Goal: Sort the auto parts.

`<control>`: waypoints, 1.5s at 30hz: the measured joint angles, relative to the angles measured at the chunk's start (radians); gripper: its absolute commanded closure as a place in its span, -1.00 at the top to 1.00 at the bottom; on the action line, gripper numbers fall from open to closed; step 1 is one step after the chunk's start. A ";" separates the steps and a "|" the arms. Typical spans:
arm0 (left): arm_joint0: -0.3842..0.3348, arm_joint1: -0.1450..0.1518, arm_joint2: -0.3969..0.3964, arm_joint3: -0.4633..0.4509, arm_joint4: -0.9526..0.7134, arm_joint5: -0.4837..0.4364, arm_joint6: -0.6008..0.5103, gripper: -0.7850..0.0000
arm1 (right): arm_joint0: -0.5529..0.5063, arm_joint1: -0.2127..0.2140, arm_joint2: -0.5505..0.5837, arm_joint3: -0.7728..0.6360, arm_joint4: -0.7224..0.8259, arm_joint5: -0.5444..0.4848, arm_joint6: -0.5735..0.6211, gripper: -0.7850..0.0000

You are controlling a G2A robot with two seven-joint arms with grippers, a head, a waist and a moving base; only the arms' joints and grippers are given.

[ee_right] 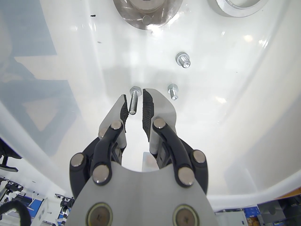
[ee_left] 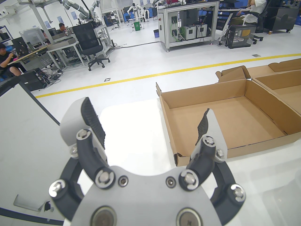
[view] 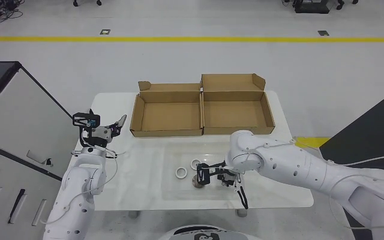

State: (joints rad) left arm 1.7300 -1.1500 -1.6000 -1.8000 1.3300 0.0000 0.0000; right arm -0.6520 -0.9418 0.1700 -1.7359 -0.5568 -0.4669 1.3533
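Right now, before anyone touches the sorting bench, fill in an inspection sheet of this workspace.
Surface: white table, glossy.
Job's things: flange, two rings, long bolt and two short bolts lie loose; two cardboard boxes empty.
Clutter: nothing seen.
Grippers: left gripper open above the table; right gripper open, fingers astride the long bolt.
Cables: tangle on floor under far desks.
Surroundings: yellow floor line.

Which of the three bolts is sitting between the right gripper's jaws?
The longest bolt, framed by the right gripper; the two short bolts lie clear of it.
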 measured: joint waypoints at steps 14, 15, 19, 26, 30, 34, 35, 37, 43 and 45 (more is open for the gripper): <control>0.000 0.000 0.000 0.000 0.000 0.000 0.000 1.00 | 0.028 -0.004 0.000 -0.031 0.043 0.018 0.018 -1.00; 0.000 0.000 0.000 0.000 0.000 0.000 0.000 1.00 | 0.038 0.000 0.000 -0.043 0.052 0.023 0.023 -1.00; 0.000 0.000 0.000 0.000 0.000 0.000 0.000 1.00 | 0.095 0.022 0.000 -0.103 0.105 0.044 0.044 -1.00; 0.000 0.000 0.000 0.000 0.000 0.000 0.000 1.00 | 0.219 0.083 0.000 -0.191 0.229 0.042 0.042 -1.00; 0.000 0.000 0.000 0.000 0.000 0.000 0.000 1.00 | 0.291 0.128 0.000 -0.229 0.299 0.037 0.037 -1.00; 0.000 0.000 0.000 0.000 0.000 0.000 0.000 1.00 | 0.341 0.168 0.000 -0.241 0.360 0.002 0.002 -1.00; 0.000 0.000 0.000 0.000 0.000 0.000 0.000 1.00 | 0.349 0.177 0.000 -0.240 0.374 -0.011 -0.011 -1.00; 0.000 0.000 0.000 0.000 0.000 0.000 0.000 1.00 | 0.360 0.196 0.000 -0.239 0.400 -0.034 -0.034 -1.00; 0.000 0.000 0.000 0.000 0.000 0.000 0.000 1.00 | 0.364 0.209 0.000 -0.238 0.405 -0.042 -0.042 -1.00; 0.000 0.000 0.000 0.000 0.000 0.000 0.000 1.00 | 0.364 0.209 0.000 -0.238 0.405 -0.042 -0.042 -1.00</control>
State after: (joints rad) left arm 1.7300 -1.1500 -1.6000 -1.8000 1.3300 0.0000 0.0000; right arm -0.2876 -0.7325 0.1700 -1.9743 -0.1518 -0.5085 1.3117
